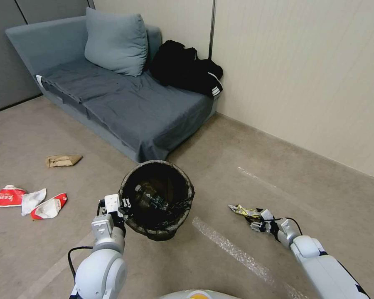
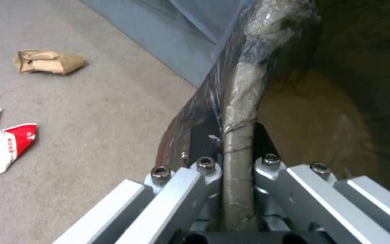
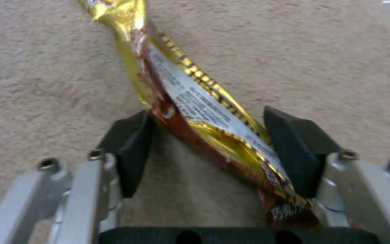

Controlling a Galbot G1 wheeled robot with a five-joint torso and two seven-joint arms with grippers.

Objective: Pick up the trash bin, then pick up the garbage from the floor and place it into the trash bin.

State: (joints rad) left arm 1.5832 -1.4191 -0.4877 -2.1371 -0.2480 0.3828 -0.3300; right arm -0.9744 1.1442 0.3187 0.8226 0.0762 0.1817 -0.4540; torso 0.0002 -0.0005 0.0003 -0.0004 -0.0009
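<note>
Right now the gold foil wrapper (image 3: 190, 112) lies slantwise between the pads of your right gripper (image 3: 213, 152), its twisted end trailing out over the carpet (image 3: 46, 67). The jaws stand fairly wide: one pad (image 3: 294, 149) touches the wrapper's edge, while the other pad (image 3: 132, 149) sits apart from it with bare carpet between. Whether the wrapper is resting on the floor or already lifted, you cannot tell from these views.

That is your main risk. If you raise the arm before the jaws close fully, slick foil held against a single pad will likely slide out. Because it lies diagonally, a close may also pinch only a corner, and the long free end could swing and pull it loose.

Your left gripper (image 2: 238, 152) is clamped on the rim of the trash bin (image 1: 158, 199), its jaws narrow with the bag liner (image 2: 249, 67) folded between them. The bin hangs held off the floor in front of the grey sofa (image 1: 124, 99), near the wrapper but to its left. The grip is on one edge only, so a quick swing could tilt the bin or drag the liner off the rim.

Farther left, the crumpled brown paper bag (image 1: 63, 160), the red-and-white wrappers (image 1: 8, 196) and the white tissue (image 1: 32, 200) remain on the floor.
</note>
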